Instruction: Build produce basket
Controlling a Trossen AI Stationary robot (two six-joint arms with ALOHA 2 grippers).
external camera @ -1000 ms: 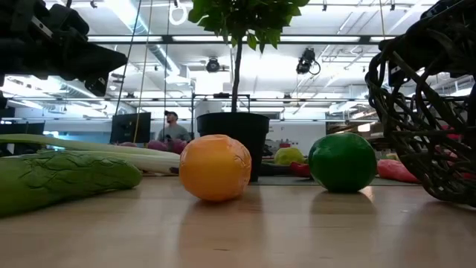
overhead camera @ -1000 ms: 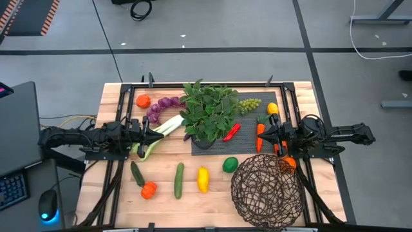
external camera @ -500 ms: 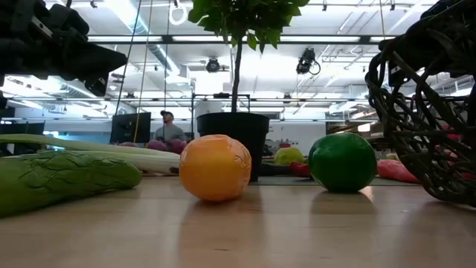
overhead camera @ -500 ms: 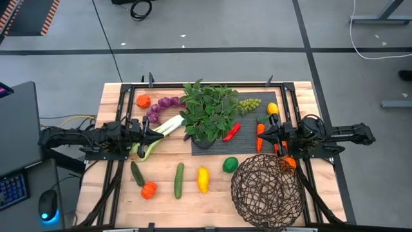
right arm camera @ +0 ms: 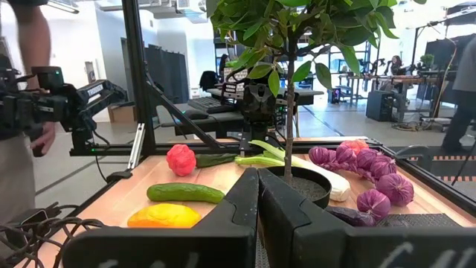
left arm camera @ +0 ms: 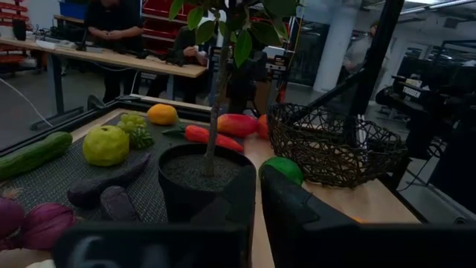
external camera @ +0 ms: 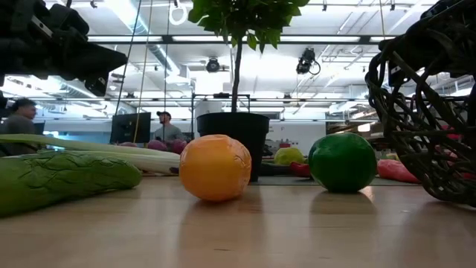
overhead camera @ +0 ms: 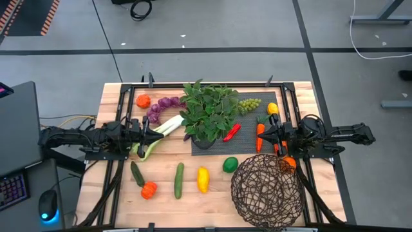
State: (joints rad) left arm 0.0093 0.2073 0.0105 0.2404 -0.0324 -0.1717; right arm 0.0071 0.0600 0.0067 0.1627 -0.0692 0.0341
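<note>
The table [overhead camera: 116,96] is surfaced in pale wood planks with a smooth, lightly sheened finish. The basket [overhead camera: 267,190] is formed of dark brown woven wire, rough and open in texture. A black ribbed mat [overhead camera: 248,143] with a matt surface is laid under the plant pot [external camera: 233,134], which is seen as matt black plastic. The lemon [external camera: 216,167] and lime [external camera: 342,161] are finished in smooth, glossy plastic. Both hands are seen as matt black plastic.
</note>
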